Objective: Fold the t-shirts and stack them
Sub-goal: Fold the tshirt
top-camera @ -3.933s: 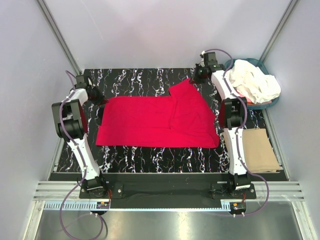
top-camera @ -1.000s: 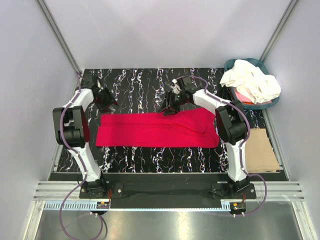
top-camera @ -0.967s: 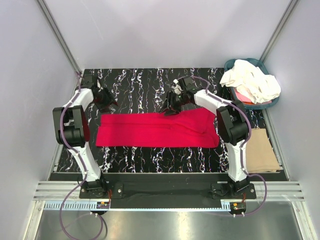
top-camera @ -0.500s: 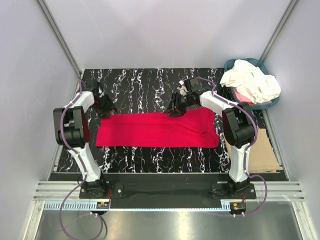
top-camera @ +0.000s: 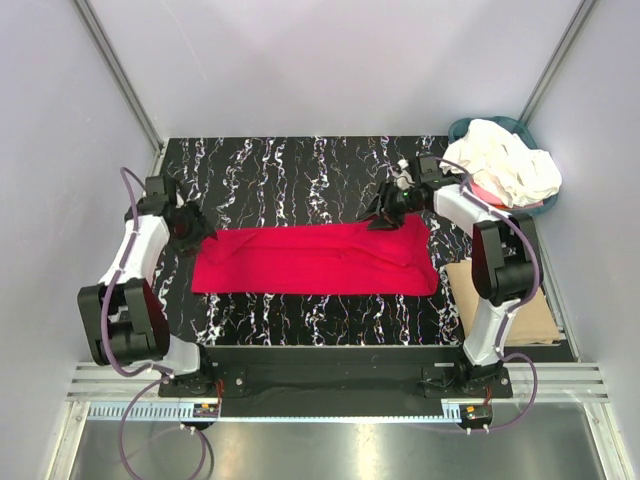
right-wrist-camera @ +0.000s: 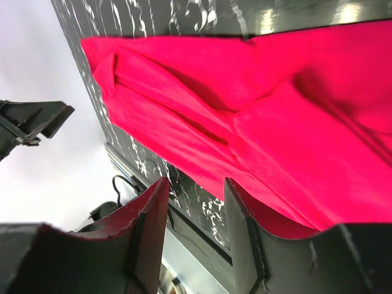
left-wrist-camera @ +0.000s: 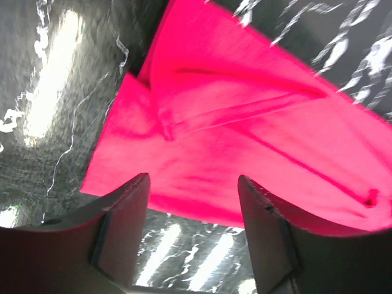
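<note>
The red t-shirt (top-camera: 310,260) lies folded into a long flat strip across the middle of the black marbled table (top-camera: 280,170). My left gripper (top-camera: 192,232) hovers at the strip's far left corner, open. In the left wrist view the red t-shirt (left-wrist-camera: 245,141) fills the space beyond the left gripper (left-wrist-camera: 193,233), with red cloth and table between the fingers. My right gripper (top-camera: 380,218) is at the strip's far edge toward the right end, open and empty. The right wrist view shows the red t-shirt (right-wrist-camera: 275,122) lying flat past the right gripper (right-wrist-camera: 193,229). Cream-white t-shirts (top-camera: 505,165) are heaped in the basket.
The teal round basket (top-camera: 522,211) stands at the back right corner. A flat tan cardboard sheet (top-camera: 530,310) lies at the right edge, partly under the right arm. Grey walls close in on three sides of the table.
The shirt went from a wide spread to a narrow strip. Over the last second my right gripper slid right along the far edge, and my left arm swung back, its gripper dropping toward the left corner.
</note>
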`<move>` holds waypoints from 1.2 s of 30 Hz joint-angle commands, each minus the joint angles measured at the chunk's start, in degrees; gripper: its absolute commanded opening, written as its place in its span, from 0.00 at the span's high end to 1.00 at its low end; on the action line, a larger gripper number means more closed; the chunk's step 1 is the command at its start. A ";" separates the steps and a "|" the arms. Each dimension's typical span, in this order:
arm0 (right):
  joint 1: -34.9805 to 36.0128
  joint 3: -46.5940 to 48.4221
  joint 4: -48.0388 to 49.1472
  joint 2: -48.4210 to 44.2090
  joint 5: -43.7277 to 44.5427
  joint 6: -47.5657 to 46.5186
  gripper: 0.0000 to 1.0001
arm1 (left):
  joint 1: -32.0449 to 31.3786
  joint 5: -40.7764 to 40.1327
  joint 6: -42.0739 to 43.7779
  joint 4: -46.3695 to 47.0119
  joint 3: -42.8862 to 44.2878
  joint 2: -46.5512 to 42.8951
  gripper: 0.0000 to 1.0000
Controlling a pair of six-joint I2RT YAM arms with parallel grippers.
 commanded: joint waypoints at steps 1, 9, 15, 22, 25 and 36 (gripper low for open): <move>-1.64 -1.73 0.89 -4.42 -1.21 -0.64 0.51 | -0.12 1.78 -2.65 3.04 4.80 6.04 0.35; -3.67 -5.24 0.10 -8.37 -1.12 -1.96 0.51 | 0.15 4.70 -10.73 0.75 3.79 11.01 0.49; -6.13 -8.49 0.01 -10.83 -1.74 -2.75 0.50 | 2.78 6.20 -17.68 6.91 -3.10 6.60 0.54; -8.94 -12.19 0.01 -13.47 -2.09 -3.72 0.51 | 4.01 5.67 -18.56 8.13 -5.55 8.36 0.57; -9.73 -12.98 0.01 -14.17 -2.18 -3.89 0.51 | 4.37 6.54 -19.00 9.54 -6.26 9.76 0.63; -10.26 -14.04 0.01 -14.62 -1.92 -4.16 0.52 | 5.51 5.85 -19.27 9.72 -5.20 12.31 0.64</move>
